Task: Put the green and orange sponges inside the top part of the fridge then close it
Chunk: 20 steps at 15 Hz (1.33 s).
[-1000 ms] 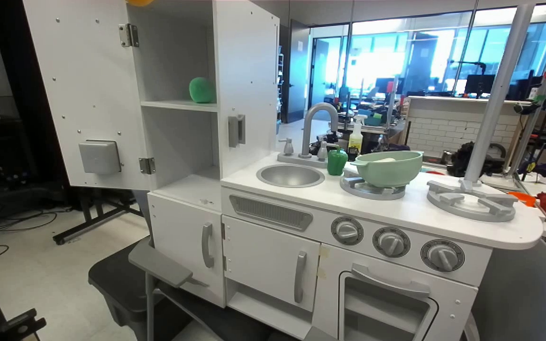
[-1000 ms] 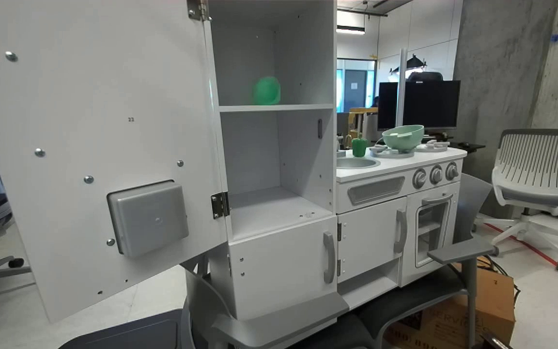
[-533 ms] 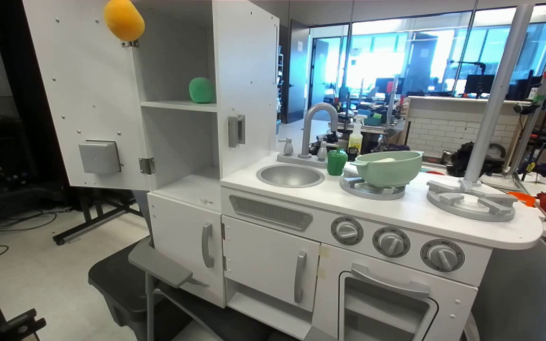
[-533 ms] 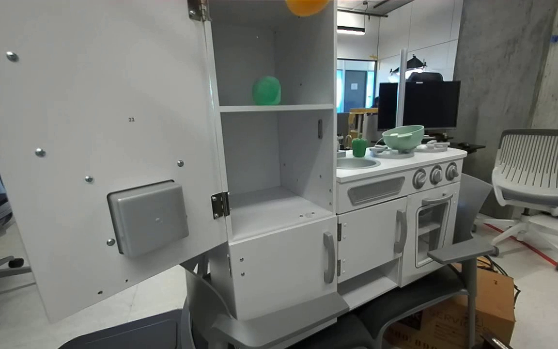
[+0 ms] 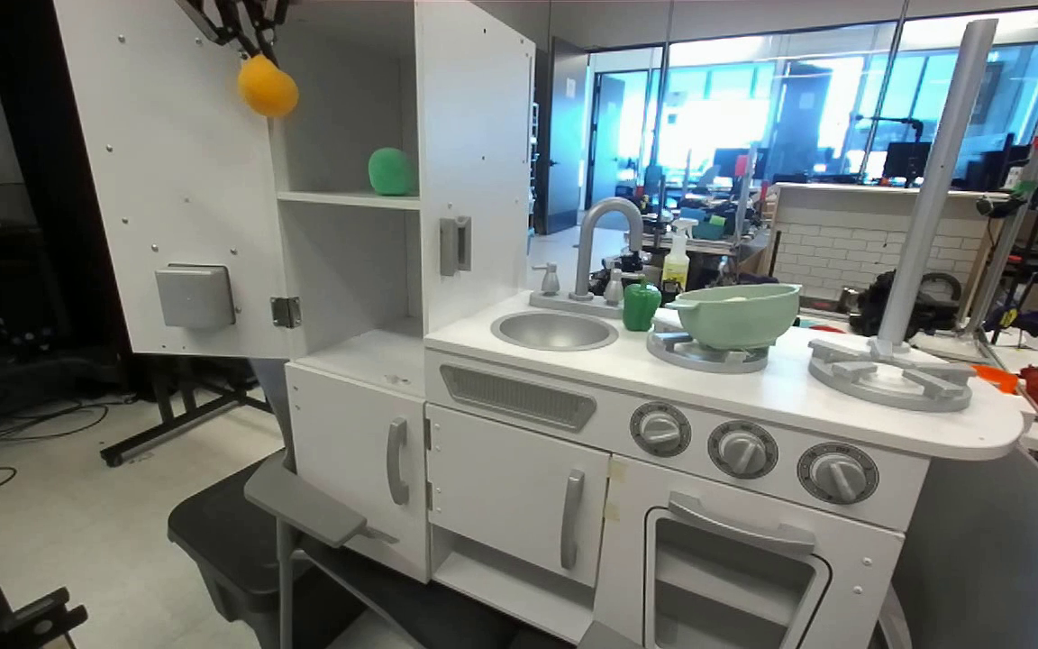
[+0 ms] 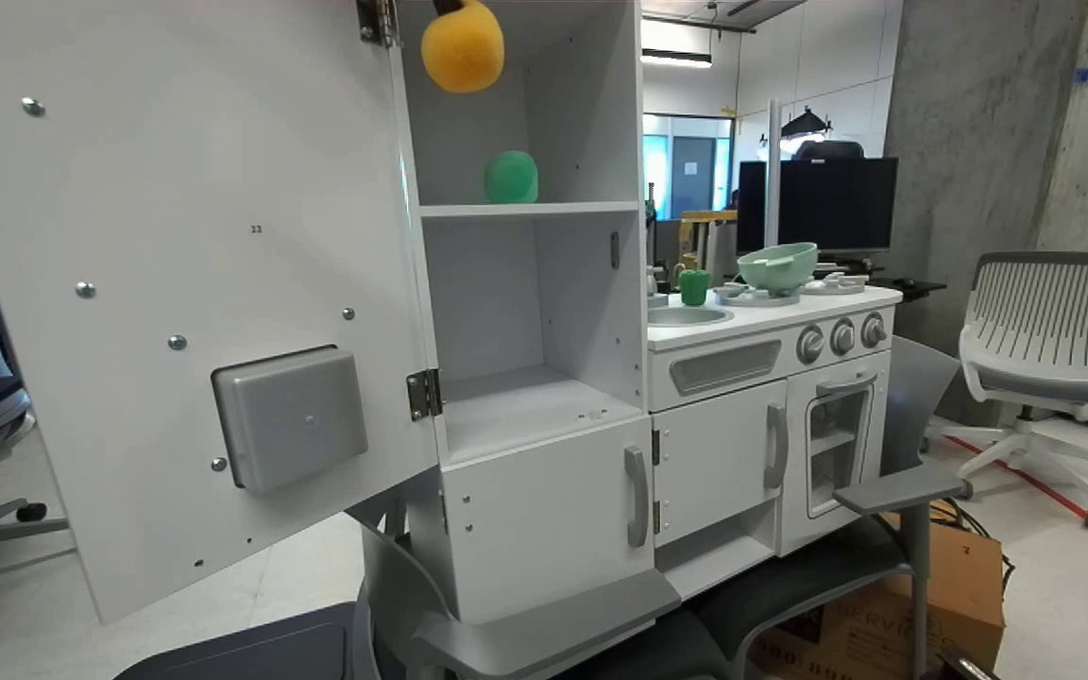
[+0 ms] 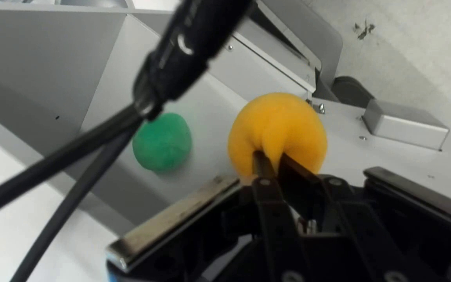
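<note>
I have the orange sponge (image 7: 278, 125) pinched in the tool (image 7: 273, 161): the fingertips (image 7: 262, 163) are drawn nearly together, with a fold of it caught between them. It hangs in the air, higher than the shelf (image 5: 321, 197) of the fridge (image 5: 474, 117); in both exterior views it shows up by the mouth of the top compartment (image 5: 330, 126), and I can't tell whether it is inside the opening or just in front.

My reach is a downward one. In an exterior view the tool comes in at the top edge, its fingers (image 5: 249, 43) aimed toward five o'clock. In an exterior view just a dark fingertip (image 6: 448, 5) shows at the sponge's eleven o'clock. On the wrist view the fingers run up from about five o'clock into the sponge, while a blurred black fitting (image 7: 188, 58) leans in from the top and two dark cables (image 7: 53, 161) slant from it toward seven and eight o'clock.

The green sponge (image 7: 163, 141) rests on the shelf in the top compartment, apart from the orange one: at its nine o'clock from the wrist, between four and five o'clock in both exterior views. The fridge door (image 5: 186, 162) stands wide open toward nine o'clock, a grey box (image 5: 196, 296) low on its inner face. Out at four o'clock, the bench (image 5: 614, 365) has a sink (image 5: 555, 332) set into it, a green toy pepper (image 5: 642, 308) just beside that, and a pale green pot (image 5: 735, 320) on a burner (image 5: 695, 358).
</note>
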### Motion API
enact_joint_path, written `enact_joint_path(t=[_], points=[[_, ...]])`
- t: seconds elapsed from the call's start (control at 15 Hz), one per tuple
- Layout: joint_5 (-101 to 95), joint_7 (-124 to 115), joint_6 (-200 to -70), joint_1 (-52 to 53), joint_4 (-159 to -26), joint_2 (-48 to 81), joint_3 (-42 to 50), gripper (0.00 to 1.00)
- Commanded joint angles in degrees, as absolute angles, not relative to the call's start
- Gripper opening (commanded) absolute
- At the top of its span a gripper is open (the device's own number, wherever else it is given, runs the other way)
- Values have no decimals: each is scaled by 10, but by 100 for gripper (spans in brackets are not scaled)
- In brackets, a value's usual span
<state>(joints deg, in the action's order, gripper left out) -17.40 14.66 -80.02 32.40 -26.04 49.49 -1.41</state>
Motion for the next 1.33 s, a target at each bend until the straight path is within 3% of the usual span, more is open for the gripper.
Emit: enact_joint_path(t=[0.0, 0.53, 0.6, 0.67, 0.87, 1.27], points=[[-182, 95, -895, 336, -241, 523, 3, 3], [-222, 14, -1026, 361, -238, 557, 51, 3], [-230, 3, -1039, 364, -238, 562, 58, 35], [-237, -9, -1049, 367, -239, 567, 66, 36], [-258, -39, -1061, 375, -240, 576, 88, 55], [-254, -92, -935, 375, -252, 570, 107, 99]])
